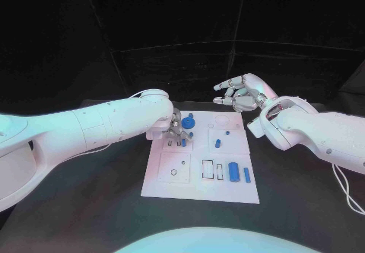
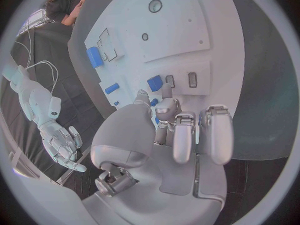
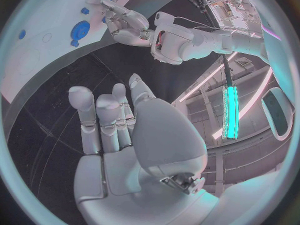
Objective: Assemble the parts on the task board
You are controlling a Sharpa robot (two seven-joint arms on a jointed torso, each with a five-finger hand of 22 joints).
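The white task board [image 1: 201, 158] lies in the middle of the table. My left hand [image 1: 176, 132] is low over its far left part, fingertips down. In the left wrist view the thumb and a finger [image 2: 165, 92] are apart, near a small blue part [image 2: 154, 103] next to a blue square piece [image 2: 154, 83]. A blue round part [image 1: 188, 123] stands just beyond the hand. Two small blue pegs [image 1: 218, 143] sit mid-board. Two blue cylinders [image 1: 234, 172] lie near the right front. My right hand [image 1: 239, 92] hovers above the board's far edge, fingers spread and holding nothing.
Empty outlined slots [image 1: 208, 168] and a round hole [image 1: 174, 172] mark the board's near half. Black table [image 1: 91, 200] surrounds the board on all sides. My right forearm [image 1: 304, 132] crosses the table's right side.
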